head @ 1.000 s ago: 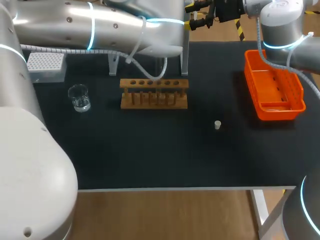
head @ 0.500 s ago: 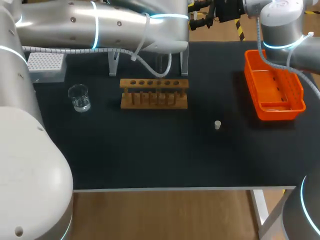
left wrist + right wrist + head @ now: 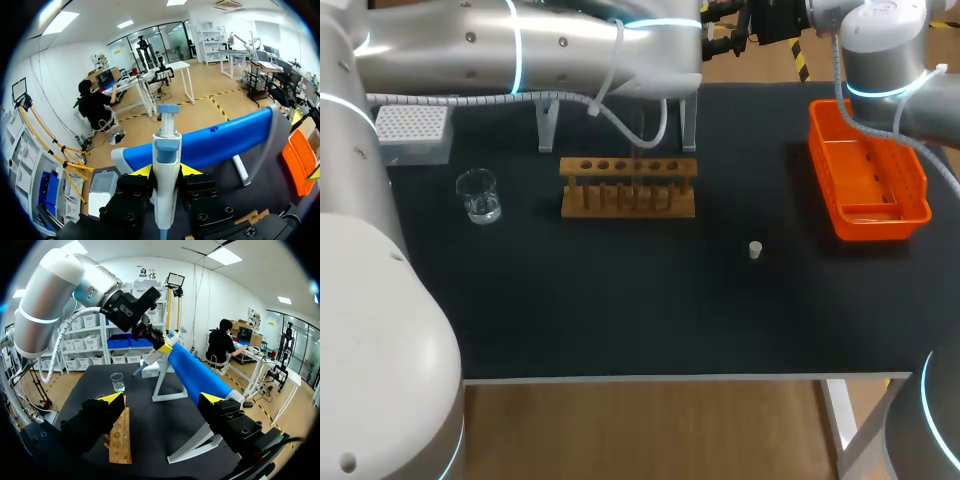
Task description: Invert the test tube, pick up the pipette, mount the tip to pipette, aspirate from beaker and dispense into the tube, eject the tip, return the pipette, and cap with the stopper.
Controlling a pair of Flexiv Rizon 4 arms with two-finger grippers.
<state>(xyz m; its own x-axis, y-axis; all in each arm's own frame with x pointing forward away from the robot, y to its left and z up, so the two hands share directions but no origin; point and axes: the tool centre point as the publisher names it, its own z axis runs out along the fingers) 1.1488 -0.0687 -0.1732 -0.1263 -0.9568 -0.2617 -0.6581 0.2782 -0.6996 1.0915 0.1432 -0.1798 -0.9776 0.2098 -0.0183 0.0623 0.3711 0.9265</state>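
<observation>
Pinching pipette (image 3: 166, 175) in left gripper (image 3: 166, 171), returning it to stand (image 3: 215, 145), slightly higher than a second ago, with right gripper (image 3: 162, 397) spread; release next.

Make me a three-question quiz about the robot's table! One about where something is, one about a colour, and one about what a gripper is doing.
1. Where is the little white stopper?
A. on the bare table
B. in the basket
C. in the left gripper

2. What colour is the basket?
A. green
B. purple
C. orange

3. What is the left gripper doing?
A. open and empty
B. shut on the pipette
C. shut on the stopper

Answers:
1 A, because the head view shows the stopper alone on the black table, apart from the basket.
2 C, because the basket's walls are bright orange.
3 B, because in the left wrist view both yellow-tipped fingers press the pipette from two sides.
</observation>
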